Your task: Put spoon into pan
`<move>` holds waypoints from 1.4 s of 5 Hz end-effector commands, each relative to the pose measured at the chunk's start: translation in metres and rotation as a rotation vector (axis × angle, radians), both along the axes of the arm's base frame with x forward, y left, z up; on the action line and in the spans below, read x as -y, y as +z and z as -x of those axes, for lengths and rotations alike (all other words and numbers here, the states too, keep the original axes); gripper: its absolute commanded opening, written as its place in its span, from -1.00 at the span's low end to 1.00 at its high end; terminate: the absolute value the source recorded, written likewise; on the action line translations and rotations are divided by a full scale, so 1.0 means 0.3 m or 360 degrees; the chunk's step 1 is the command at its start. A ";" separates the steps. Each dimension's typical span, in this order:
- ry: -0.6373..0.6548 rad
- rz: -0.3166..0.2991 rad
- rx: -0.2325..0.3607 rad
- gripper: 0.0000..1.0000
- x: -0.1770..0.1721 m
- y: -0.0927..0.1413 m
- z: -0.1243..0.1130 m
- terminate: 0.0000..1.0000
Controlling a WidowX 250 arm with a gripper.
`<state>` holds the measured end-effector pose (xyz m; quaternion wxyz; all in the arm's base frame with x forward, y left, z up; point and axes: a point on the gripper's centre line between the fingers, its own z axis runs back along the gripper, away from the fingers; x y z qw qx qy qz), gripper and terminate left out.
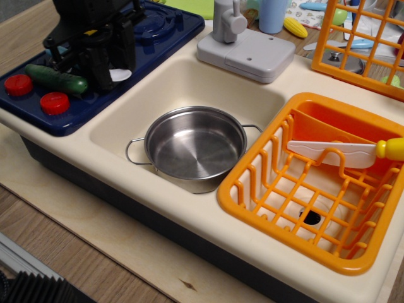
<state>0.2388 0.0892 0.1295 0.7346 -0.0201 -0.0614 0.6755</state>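
The spoon lies on the dark blue toy stove at the upper left. Only its white bowl shows, sticking out to the right of the fingers. My black gripper is down on the stove, with its jaws closed on the spoon's handle, which they hide. The shiny steel pan with two wire loop handles stands empty in the cream sink basin, below and to the right of the gripper.
A green toy cucumber and two red knobs are on the stove left of the gripper. A grey faucet block stands behind the sink. An orange basket at the right holds a yellow-handled knife.
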 end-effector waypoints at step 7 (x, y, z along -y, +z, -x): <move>0.0264 -0.0085 0.0432 1.00 0.308 -0.054 -0.069 1.00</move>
